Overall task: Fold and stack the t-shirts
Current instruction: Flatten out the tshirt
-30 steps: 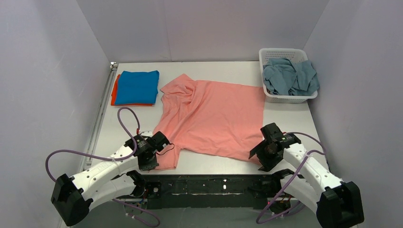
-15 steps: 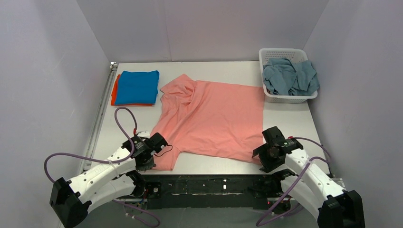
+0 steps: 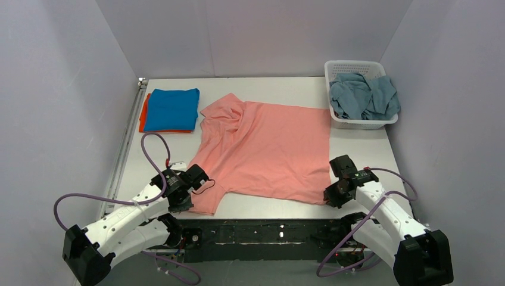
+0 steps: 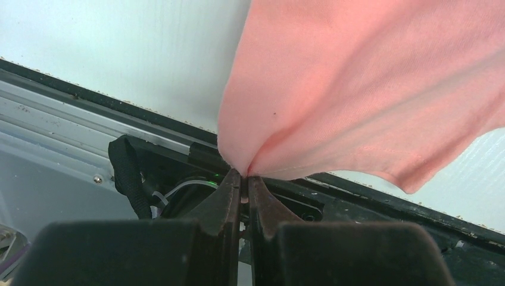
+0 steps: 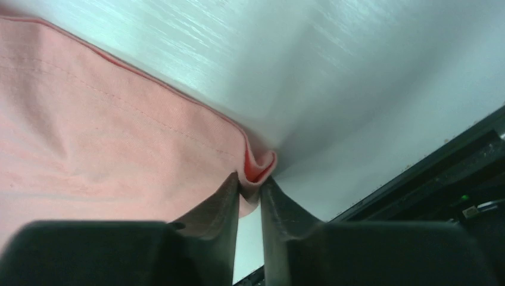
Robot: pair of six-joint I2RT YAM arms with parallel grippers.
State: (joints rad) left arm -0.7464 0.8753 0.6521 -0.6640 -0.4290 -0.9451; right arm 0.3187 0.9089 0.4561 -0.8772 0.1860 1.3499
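Pink tee (image 3: 268, 149) in left hand (image 4: 244, 179), right hand (image 5: 250, 182)

Salmon-pink tee (image 3: 268, 149), spread open, centre

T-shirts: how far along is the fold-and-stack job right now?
Done: the blue tee lies folded on the orange tee at the far left. In hand: the salmon-pink tee is spread open mid-table, its near edge pinched by the left tool at one end and the right tool at the other. Left: folding and stacking it, then the grey-blue tee crumpled in the white basket.
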